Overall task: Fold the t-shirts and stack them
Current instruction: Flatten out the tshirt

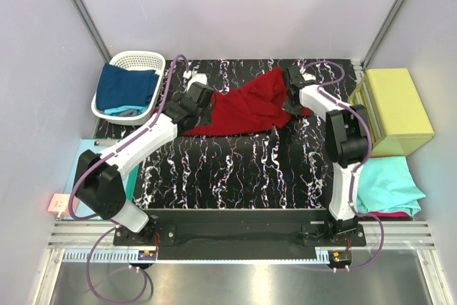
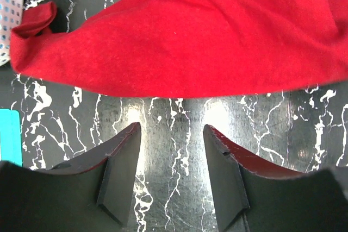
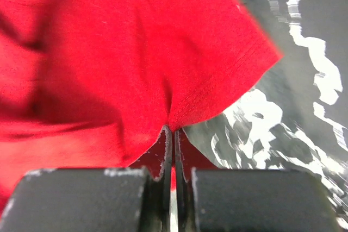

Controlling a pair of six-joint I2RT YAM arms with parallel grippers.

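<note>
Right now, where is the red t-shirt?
Seen from above, the red t-shirt lies centre-back on the table, between the left gripper and the right gripper pinching its edge.

Left gripper [image 2: 171, 133] held forward, jaws apart and empty, right gripper [image 3: 173, 134] clamped on dark red t-shirt [image 3: 109, 52]

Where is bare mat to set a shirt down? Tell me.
Free: the marbled mat between the red t-shirt and its near edge. Crowded: the far strip around that shirt, and the right side by the yellow-green box and teal t-shirt.
</note>
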